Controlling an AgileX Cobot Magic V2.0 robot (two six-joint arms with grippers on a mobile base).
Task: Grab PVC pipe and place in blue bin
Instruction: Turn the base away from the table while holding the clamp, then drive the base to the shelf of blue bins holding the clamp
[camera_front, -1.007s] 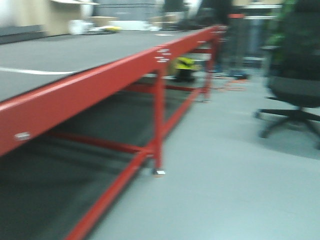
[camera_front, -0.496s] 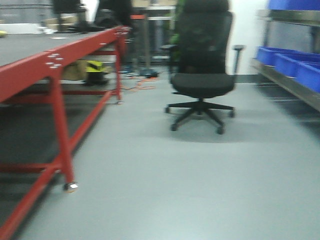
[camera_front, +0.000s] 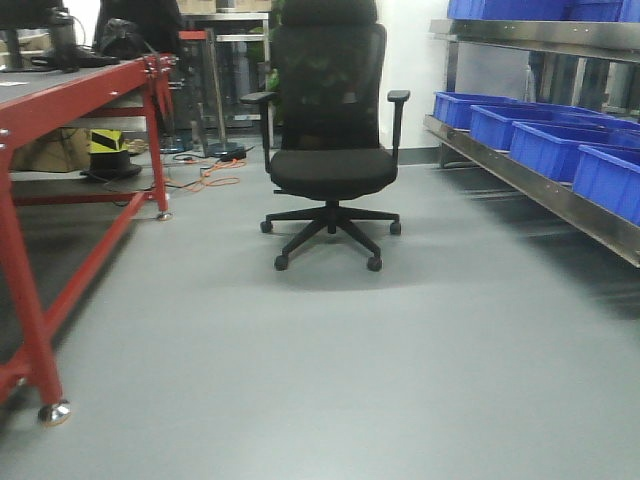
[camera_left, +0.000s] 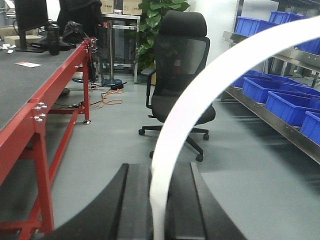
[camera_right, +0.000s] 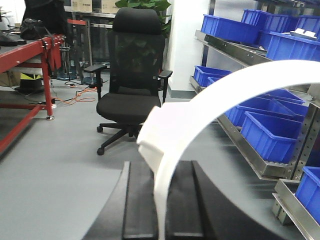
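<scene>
The front view is taken from low above the floor, facing the far office chair. Both wrist views are taken higher, just behind the left tool and right tool, and the same chair is shared.

Right wrist-mounted view. The right end effector fills the lower foreground, nearer the camera than the black office chair. Its two dark fingers show at the lower end of a white curved part of the robot's own hand. The white part arches up and away to the right of the chair, with a stepped edge low on the curve. Left of the chair stands a red-framed worktop, with an orange cable on the grey floor between them. Right of the chair, metal shelving carries blue bins. A leafy plant shows behind the chair.
</scene>
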